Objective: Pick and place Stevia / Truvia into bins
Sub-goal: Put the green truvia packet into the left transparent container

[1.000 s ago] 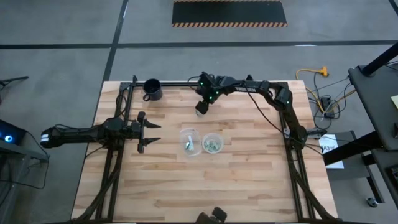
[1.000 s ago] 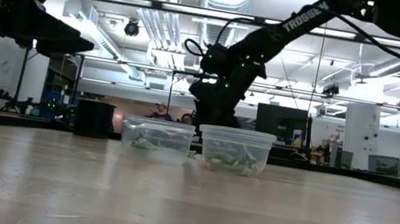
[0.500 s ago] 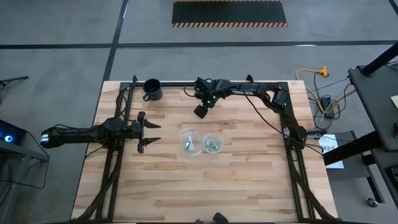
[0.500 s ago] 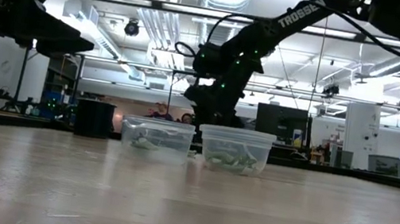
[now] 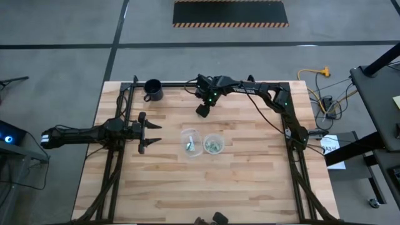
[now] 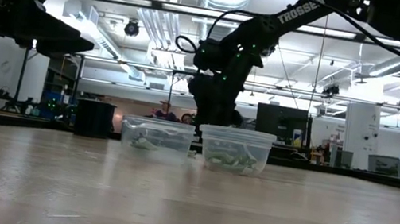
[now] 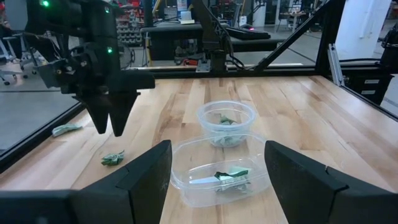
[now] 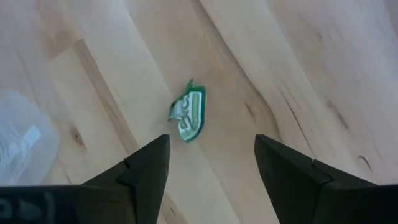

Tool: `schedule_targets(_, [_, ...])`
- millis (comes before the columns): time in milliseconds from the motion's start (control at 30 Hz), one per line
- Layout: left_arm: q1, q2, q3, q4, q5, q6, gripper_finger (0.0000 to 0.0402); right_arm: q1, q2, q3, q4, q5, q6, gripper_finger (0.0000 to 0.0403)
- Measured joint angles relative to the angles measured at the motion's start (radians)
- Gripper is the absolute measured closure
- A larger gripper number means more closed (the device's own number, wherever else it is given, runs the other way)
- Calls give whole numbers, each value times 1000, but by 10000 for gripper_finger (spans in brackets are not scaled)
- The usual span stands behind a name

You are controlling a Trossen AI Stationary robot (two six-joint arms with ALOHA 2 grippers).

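R gripper (image 8: 211, 168) hovers over a green packet (image 8: 189, 117) lying on the counter (image 8: 298, 74), packet between its released jaws, untouched. L gripper (image 7: 214, 171) waits, jaws apart, near two bins (image 7: 219, 174).

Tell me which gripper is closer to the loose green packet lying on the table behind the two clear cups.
Right. The right gripper hangs open directly above the packet, not touching it. The left gripper waits open to the left of the bins, well away from it.
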State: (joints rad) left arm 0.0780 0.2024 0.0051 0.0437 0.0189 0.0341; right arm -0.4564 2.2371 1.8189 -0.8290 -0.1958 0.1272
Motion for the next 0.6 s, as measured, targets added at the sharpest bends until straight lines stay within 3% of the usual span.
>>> schedule_targets(200, [0, 0, 0, 0, 0, 0, 162, -1, 43, 69, -52, -18, -22, 179])
schedule_targets(333, [0, 1, 0, 0, 0, 0, 162, 7, 135, 204, -182, 34, -63, 179])
schedule_targets(600, [0, 1, 0, 0, -1, 0, 162, 18, 253, 436, -358, 35, -166, 179])
